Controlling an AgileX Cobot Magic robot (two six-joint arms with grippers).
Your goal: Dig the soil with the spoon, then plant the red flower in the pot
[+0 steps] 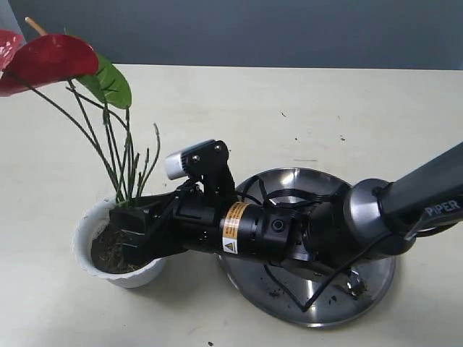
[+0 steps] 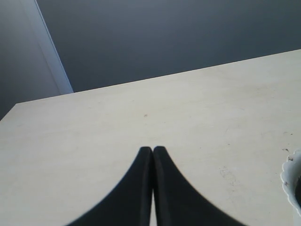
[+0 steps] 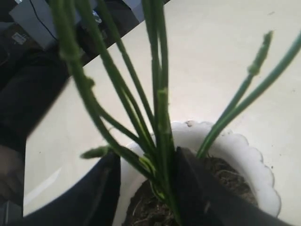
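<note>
Toward the table's near left corner, the right jaws stand part open around the stems of the red flower (image 1: pixel 54 58), upright in the soil (image 1: pixel 108 254) of the pot (image 1: pixel 81 242), so planting seems nearly done, while the left jaws are closed and empty.

My right arm (image 1: pixel 427 195) comes in from the right edge and reaches low and almost level toward the left, the wrist (image 1: pixel 253 231) stretched out straight with its camera (image 1: pixel 189 160) riding on top. The right gripper (image 1: pixel 130 235) points slightly downward. In the wrist view its two dark fingers (image 3: pixel 101 193) stand apart on either side of the stems of the red flower (image 3: pixel 155 117), not pinching them. My left gripper (image 2: pixel 153 149) hangs over bare tabletop with its fingertips pressed together, holding nothing. The left arm itself is outside the exterior view.
</note>
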